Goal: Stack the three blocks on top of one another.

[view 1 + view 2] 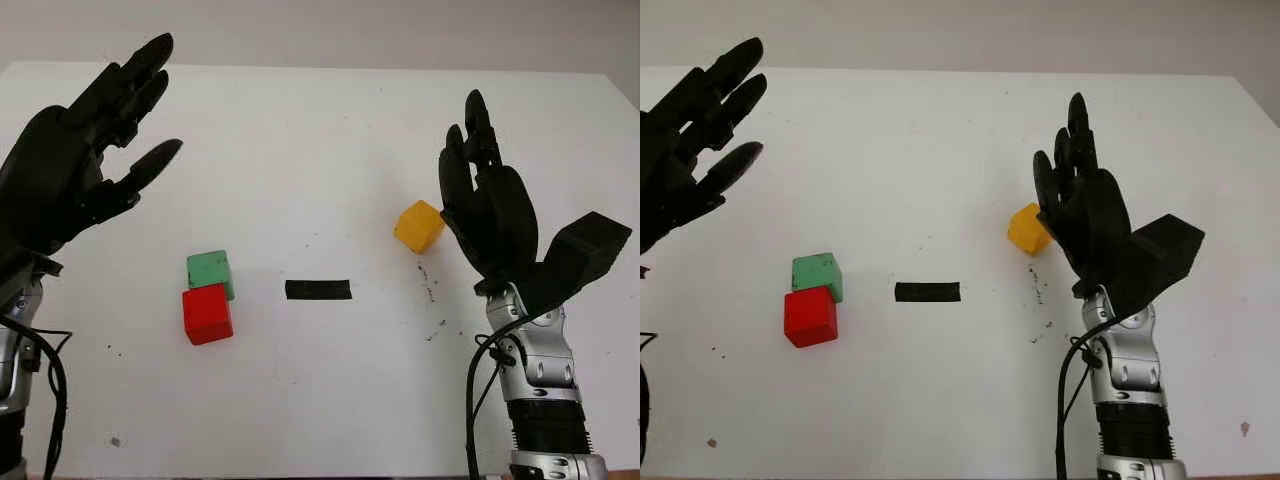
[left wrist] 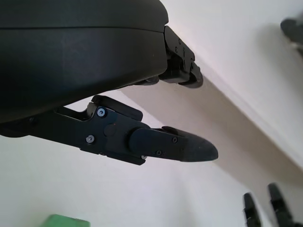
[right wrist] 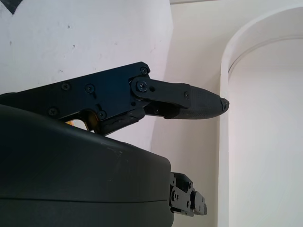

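well, left hand (image 1: 70, 170) raised, released, holding nothing | right hand (image 1: 490, 205) released beside yellow block (image 1: 418, 226) | green block (image 1: 210, 272) touching red block (image 1: 207, 314)

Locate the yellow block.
In the head views, the yellow block sits right of the black tape strip, just beside the open right hand.

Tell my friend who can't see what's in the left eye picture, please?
Three blocks sit unstacked on a white table: a red block touching a green block, and a yellow block beside the open right hand. The open left hand is raised at far left.
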Robot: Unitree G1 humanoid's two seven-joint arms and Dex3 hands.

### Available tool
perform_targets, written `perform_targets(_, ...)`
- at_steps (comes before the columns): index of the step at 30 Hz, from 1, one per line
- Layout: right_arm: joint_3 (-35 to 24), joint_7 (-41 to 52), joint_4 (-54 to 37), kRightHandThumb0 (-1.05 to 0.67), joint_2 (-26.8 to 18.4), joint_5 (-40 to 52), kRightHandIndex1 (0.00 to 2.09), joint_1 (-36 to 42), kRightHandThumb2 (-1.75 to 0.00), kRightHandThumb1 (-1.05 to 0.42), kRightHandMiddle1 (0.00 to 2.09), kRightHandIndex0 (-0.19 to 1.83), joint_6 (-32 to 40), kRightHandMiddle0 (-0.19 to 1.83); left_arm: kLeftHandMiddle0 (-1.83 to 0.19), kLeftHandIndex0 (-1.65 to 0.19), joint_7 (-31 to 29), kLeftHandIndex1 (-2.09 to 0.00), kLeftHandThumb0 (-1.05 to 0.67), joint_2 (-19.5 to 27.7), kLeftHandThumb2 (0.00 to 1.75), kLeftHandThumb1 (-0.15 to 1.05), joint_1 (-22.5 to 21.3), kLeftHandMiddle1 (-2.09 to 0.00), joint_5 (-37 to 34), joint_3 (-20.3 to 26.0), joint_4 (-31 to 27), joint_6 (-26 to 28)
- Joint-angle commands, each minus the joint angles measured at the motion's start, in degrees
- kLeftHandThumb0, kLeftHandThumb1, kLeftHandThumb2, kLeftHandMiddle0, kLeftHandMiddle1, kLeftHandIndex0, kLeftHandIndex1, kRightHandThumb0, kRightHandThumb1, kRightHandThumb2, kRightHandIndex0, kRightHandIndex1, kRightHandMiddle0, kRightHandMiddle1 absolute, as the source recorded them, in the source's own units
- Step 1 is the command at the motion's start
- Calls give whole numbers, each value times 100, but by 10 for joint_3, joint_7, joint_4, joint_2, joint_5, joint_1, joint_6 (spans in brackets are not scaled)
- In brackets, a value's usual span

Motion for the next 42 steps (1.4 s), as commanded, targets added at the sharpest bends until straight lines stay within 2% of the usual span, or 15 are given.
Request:
perform_targets(1,-3,-2,2,-70,-6,-3,0,-14,-58,-105,0,-19,-5,-19,-24,-40,-26,-13,-56,39,5,96,-19,-4,16,-13,-17,2)
perform_targets(4,-3,-2,4,-71,-6,-4,0,-18,-59,-105,0,-19,-6,-19,-14,-38,-83,-9,-49,88,3,88,-39,-2,28,-32,-21,4)
perform_targets(6,0,-4,1,-72,-6,-7,0,-18,-58,-105,0,-19,-3,-19,-6,-37,-110,-7,-45,120,3,84,-49,-2,54,-47,-21,-19)
perform_targets(8,2,-2,-1,-73,-6,-8,0,-17,-58,-105,0,-19,-1,-19,-3,-36,-119,-7,-47,146,3,82,-54,-2,98,-63,-8,-85)
perform_targets(12,5,5,1,-71,-6,-5,0,-14,-60,-105,0,-19,0,-19,4,-30,-91,-3,-61,201,5,83,-65,-2,229,-95,26,-261)
perform_targets(15,6,7,3,-70,-2,-4,0,-13,-61,-105,0,-19,-1,-19,10,-26,-70,-3,-59,238,5,82,-76,-2,305,-110,40,-376)
perform_targets(17,9,5,3,-70,-1,-9,0,-12,-61,-105,0,-19,-4,-19,12,-25,-54,-3,-58,249,5,81,-79,-2,338,-114,42,-428)
perform_targets(21,13,-2,0,-70,3,-12,0,-9,-62,-105,0,-19,6,-19,9,-30,-26,-6,-34,254,6,82,-76,-5,365,-112,42,-505)
perform_targets(23,16,-1,0,-71,3,-11,0,-6,-61,-105,0,-19,7,-19,11,-31,-12,-6,-31,257,7,84,-75,-4,383,-109,35,-539)
perform_targets(28,26,-17,0,-72,4,-43,0,-2,-62,-105,0,-19,-5,-19,18,-34,-9,-6,-49,266,7,88,-71,-1,386,-114,19,-595)
perform_targets(31,28,-20,-3,-74,9,-43,0,0,-61,-105,0,-19,0,-19,19,-32,2,-5,-46,254,6,88,-62,0,384,-112,25,-609)
perform_targets(38,29,-20,-5,-76,9,-43,0,2,-59,-105,0,-19,-2,-19,19,-33,-20,-6,-40,250,5,87,-48,-2,325,-142,32,-589)
perform_targets(42,27,-20,-9,-76,6,-42,0,5,-59,-105,0,-19,3,-19,19,-37,-33,-7,-37,244,5,87,-51,-2,322,-156,35,-580)
